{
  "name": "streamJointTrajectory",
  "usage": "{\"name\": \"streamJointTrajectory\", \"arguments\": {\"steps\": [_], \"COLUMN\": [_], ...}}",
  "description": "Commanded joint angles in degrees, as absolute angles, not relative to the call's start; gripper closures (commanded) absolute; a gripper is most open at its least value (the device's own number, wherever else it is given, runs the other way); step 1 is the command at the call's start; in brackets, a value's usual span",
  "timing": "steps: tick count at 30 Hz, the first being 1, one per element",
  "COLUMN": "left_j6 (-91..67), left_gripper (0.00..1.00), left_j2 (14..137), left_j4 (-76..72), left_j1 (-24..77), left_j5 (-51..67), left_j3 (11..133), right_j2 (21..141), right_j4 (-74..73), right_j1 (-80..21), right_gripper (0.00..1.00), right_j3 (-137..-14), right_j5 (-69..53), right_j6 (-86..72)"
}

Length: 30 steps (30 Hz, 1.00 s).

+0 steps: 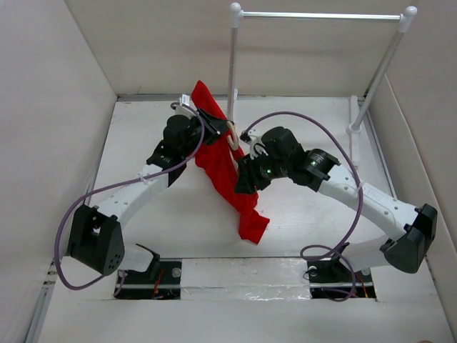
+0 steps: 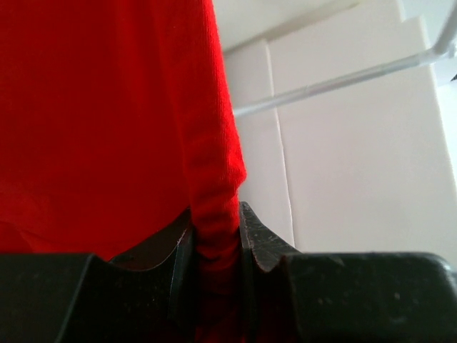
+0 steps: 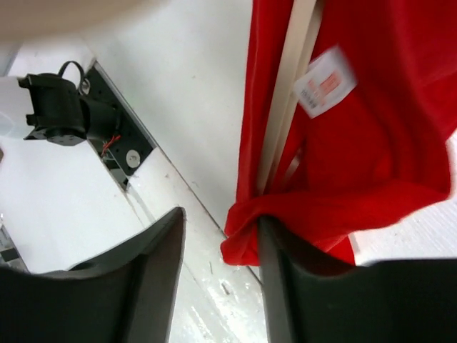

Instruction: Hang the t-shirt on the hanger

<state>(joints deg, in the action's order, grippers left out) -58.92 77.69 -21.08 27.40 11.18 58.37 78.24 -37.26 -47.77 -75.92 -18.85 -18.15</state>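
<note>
1. The t-shirt [image 1: 221, 161] hangs mid-air between the two arms. It looks soft, light and limp, so it should sag wherever it's unsupported.
2. The left gripper [image 2: 214, 214] is clenched on a fold of its edge. The right gripper [image 3: 220, 214] has its jaws spread, with bunched cloth lying in the gap.
3. The hanger [image 3: 284, 93] — thin, stiff — runs among the folds beside the white label [image 3: 325, 82]. The best hold is probably cloth near that label.
4. The rack [image 1: 321, 15] has a post close behind — a likely snag.

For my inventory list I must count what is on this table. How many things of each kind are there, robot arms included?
red t-shirt: 1
hanger: 1
clothes rack: 1
robot arms: 2
Total: 5
</note>
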Motion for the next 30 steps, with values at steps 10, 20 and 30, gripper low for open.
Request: {"name": "streamJointTrajectory", "arguments": {"steps": [10,20,30], "left_j6": [-68.1,-69.0,-68.2], "left_gripper": [1.0,1.0,1.0], "left_j2": [75.2,73.1,72.9], "left_j4": [-30.1,-33.1,-31.6], "left_j1": [25.5,25.5,25.5], "left_j5": [21.7,24.2,24.3], "left_j3": [52.6,51.2,53.8], "right_j2": [73.0,73.5,72.6], "right_j4": [-37.9,-31.7,-31.6], "right_j1": [-46.4,-45.2,-44.6], "right_gripper": [0.28,0.3,0.36], "right_j3": [-75.4,-71.4,-65.0], "right_j5": [-12.4,-2.4,-9.9], "right_j6": [-22.4,-25.5,-24.7]}}
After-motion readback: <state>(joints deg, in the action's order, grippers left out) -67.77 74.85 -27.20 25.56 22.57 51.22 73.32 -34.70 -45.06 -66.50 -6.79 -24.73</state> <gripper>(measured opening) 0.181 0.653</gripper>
